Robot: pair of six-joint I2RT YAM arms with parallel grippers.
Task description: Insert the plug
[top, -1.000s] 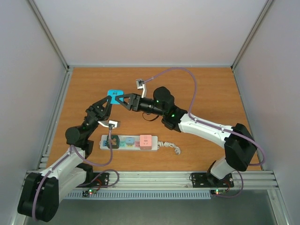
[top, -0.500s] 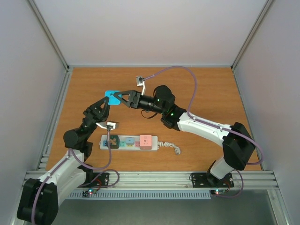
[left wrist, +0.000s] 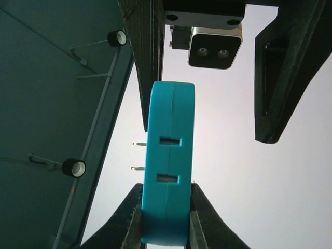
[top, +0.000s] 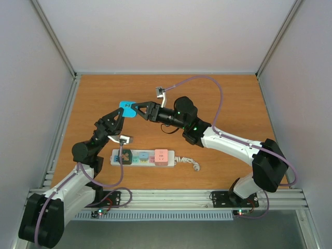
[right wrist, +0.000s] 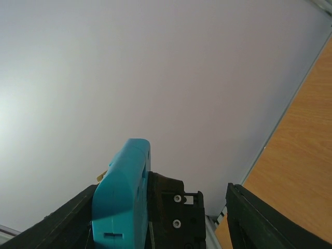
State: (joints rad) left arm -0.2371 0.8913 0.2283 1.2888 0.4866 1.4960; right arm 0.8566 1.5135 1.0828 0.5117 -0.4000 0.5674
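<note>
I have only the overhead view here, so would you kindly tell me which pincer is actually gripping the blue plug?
Observer: The left pincer has it. Its wrist view shows both fingers pressed on the flat sides of the blue plug.
Operator: Thank you. Is the right pincer clamping it as well?
Observer: No, its jaws are open. Its far finger stands well clear of the plug, with a wide gap between them.
Operator: Which way does the plug face?
Observer: Two metal prongs stick out sideways, toward the left edge of the left wrist view.
</note>
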